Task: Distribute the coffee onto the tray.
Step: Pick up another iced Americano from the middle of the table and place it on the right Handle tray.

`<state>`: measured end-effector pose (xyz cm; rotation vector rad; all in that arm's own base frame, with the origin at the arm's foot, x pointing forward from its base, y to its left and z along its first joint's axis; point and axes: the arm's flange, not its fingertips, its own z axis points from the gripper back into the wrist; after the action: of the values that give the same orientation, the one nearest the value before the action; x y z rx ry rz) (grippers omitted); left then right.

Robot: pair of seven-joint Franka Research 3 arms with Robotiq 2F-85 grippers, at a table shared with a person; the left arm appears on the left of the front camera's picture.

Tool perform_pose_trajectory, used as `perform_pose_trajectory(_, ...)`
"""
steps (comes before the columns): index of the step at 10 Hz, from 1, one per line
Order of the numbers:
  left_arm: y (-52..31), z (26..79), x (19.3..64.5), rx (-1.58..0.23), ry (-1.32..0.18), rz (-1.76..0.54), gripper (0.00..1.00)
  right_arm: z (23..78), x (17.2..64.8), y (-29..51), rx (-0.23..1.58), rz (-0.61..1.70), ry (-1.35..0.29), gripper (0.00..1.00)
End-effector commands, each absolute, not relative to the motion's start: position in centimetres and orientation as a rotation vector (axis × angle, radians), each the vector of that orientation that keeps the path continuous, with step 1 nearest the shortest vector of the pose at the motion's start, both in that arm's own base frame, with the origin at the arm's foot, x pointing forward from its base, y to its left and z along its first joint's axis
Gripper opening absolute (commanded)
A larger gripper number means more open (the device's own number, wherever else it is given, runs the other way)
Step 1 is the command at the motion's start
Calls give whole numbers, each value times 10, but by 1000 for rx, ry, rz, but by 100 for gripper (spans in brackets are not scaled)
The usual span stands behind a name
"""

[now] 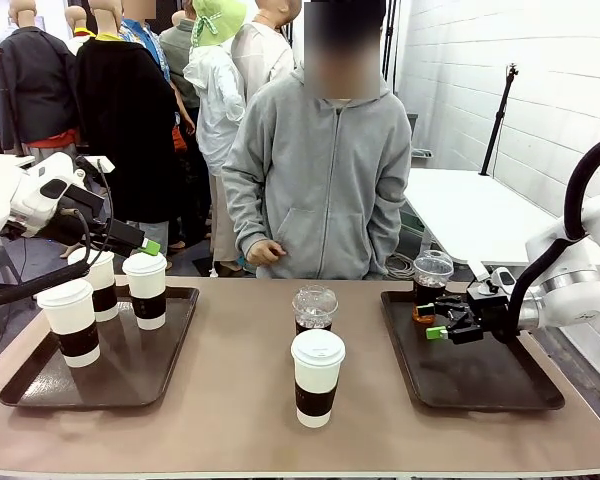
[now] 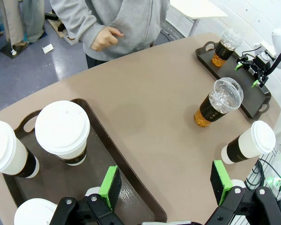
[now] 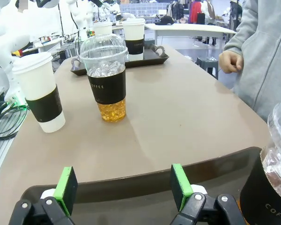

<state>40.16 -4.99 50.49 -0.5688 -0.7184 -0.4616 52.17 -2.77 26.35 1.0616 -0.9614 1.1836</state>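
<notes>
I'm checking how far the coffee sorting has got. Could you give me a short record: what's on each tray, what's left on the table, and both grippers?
left tray: three paper cups on it
right tray: one clear iced cup on it
table middle: second clear cup behind a fourth paper cup, both off the trays
left gripper: open, empty, above the left tray's cups
right gripper: open, empty, beside the right tray's cup, not around it
person: far side, hand off the table

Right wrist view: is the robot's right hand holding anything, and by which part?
Nothing. The right hand is open and empty; the clear cup stands beside it, ungripped.
</notes>
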Motion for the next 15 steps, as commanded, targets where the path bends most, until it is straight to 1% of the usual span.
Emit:
perform_pose_trajectory(1, -48, 502, 405, -585, -732, -478, 100, 269, 520, -15, 1027, 1162, -978, 100)
perform_pose_trajectory(11, -48, 502, 405, -585, -732, -478, 100, 270, 536, 64, 1020, 1205, -933, 100)
perform_pose_trajectory(15, -48, 502, 405, -585, -732, -478, 100, 267, 544, 95, 1047, 1249, -905, 100)
